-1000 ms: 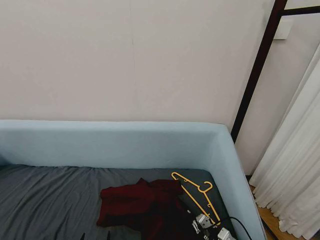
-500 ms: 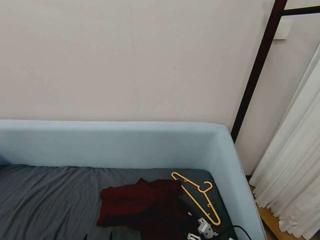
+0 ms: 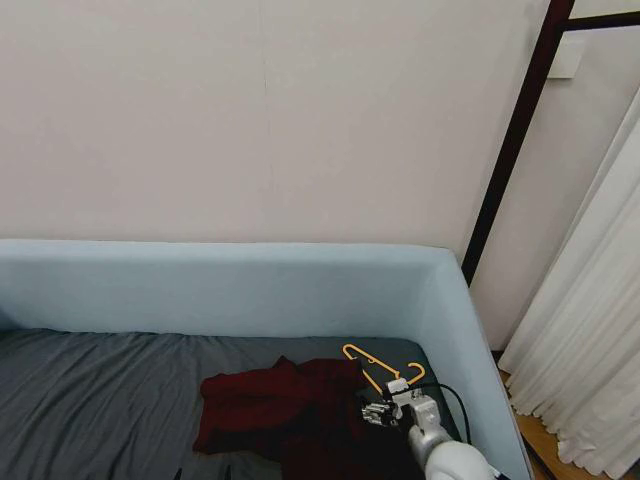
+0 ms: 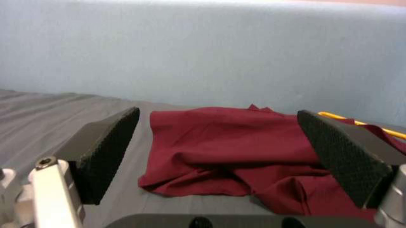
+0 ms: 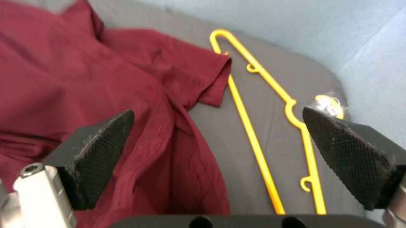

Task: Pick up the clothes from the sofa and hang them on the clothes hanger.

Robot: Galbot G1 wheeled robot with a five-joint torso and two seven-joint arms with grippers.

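Observation:
A dark red garment (image 3: 275, 412) lies crumpled on the sofa's grey seat (image 3: 90, 390). Right beside it lies a yellow hanger (image 3: 378, 366), flat on the seat. My right gripper (image 3: 384, 411) hovers low over the garment's right edge and the hanger's lower end. In the right wrist view it is open (image 5: 222, 161), with the hanger (image 5: 263, 114) and the garment (image 5: 82, 80) between and beyond its fingers. My left gripper (image 4: 222, 156) is open too, held low over the seat in front of the garment (image 4: 222, 142), with nothing in it. A bit of the hanger (image 4: 358, 124) shows behind.
The light blue sofa back (image 3: 220, 290) runs behind the seat and its armrest (image 3: 460, 340) closes the right side. A dark clothes rack post (image 3: 510, 140) stands against the wall beyond the armrest. White curtains (image 3: 590, 340) hang at the far right.
My right arm has come forward from the picture's bottom edge, and its gripper now stands over the hanger's lower end. The garment and hanger have not moved.

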